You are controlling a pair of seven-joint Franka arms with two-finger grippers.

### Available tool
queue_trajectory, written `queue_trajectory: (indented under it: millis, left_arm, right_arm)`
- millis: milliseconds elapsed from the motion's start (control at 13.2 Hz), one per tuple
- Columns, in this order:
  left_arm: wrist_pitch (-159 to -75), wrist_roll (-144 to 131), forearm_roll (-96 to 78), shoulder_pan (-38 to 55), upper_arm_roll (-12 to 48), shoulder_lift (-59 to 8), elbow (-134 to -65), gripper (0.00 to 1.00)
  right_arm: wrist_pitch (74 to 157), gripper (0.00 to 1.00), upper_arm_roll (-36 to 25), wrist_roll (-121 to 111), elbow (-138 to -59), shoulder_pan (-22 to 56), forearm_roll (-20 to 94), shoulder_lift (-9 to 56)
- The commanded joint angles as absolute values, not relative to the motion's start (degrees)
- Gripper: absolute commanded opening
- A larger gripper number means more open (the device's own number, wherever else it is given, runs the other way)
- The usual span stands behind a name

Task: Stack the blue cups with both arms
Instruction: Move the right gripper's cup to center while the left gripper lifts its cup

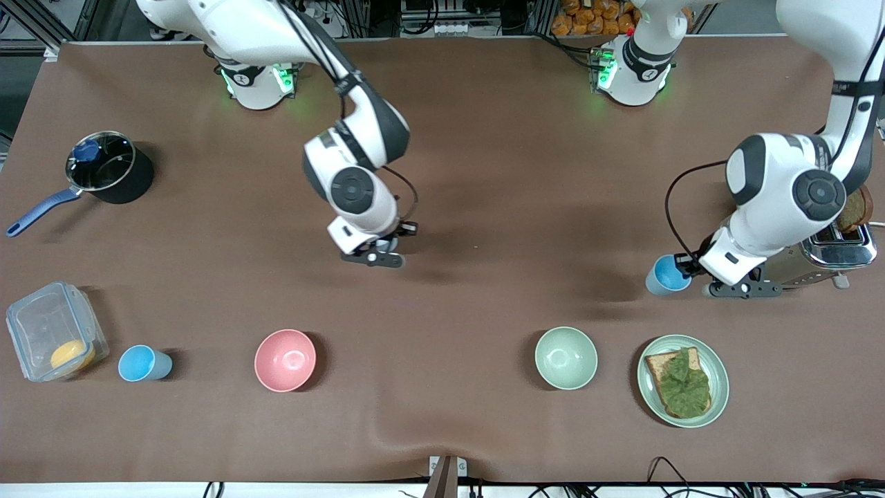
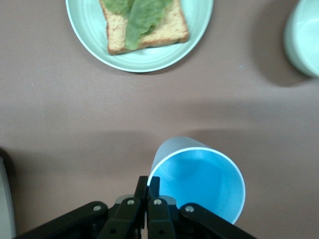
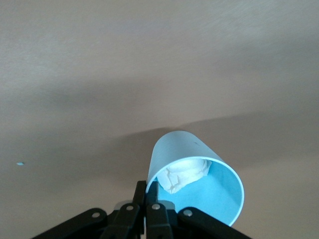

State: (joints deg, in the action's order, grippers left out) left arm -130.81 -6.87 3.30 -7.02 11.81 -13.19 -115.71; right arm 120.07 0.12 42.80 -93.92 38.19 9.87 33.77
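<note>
Already each hand grips a blue cup by its rim: the right hand (image 1: pixel 374 253), over mid-surface, holds the paper-stuffed cup (image 3: pixel 195 181), the left hand (image 1: pixel 693 275) the empty cup (image 2: pixel 198 180) beside the toaster (image 1: pixel 823 259), well apart sideways.

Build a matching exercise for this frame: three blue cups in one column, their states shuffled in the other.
Things:
1. cup in the left gripper
2. cup in the right gripper
3. cup beside the clear container

States:
A. standing free on the table
B. gripped by its rim, holds something white
C. gripped by its rim, empty inside

Pairs: 1 is C; 2 is B; 3 is A.
</note>
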Motion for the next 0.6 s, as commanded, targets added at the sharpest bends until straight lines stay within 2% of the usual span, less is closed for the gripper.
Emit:
queue_trajectory:
  millis: [0, 302, 378, 453, 529]
  left_arm:
    - [-127.2, -11.3, 3.8, -7.4, 14.2, -9.3, -115.8, 0.00]
    - [-118.5, -11.1, 3.8, -7.3, 14.5, -8.7, -110.0, 0.00]
    - [-117.5, -11.2, 3.7, -7.2, 14.5, -8.7, -109.0, 0.00]
    - [-117.2, -11.4, 3.7, -7.0, 14.5, -8.7, -108.5, 0.00]
    - [-117.0, -12.3, 2.9, -7.0, 15.5, -8.8, -107.8, 0.00]
  right_arm:
    - [119.8, 0.00, -0.6, 46.6, -87.5, 40.5, 10.8, 38.8]
    - [122.5, 0.02, -0.6, 46.7, -87.2, 41.4, 11.2, 40.6]
    - [122.9, 0.55, -0.6, 46.6, -87.2, 41.7, 11.2, 40.8]
    - [122.9, 1.00, -0.6, 46.5, -87.2, 41.8, 11.1, 40.7]
    - [122.8, 1.00, -0.6, 46.0, -87.0, 41.9, 10.6, 40.3]
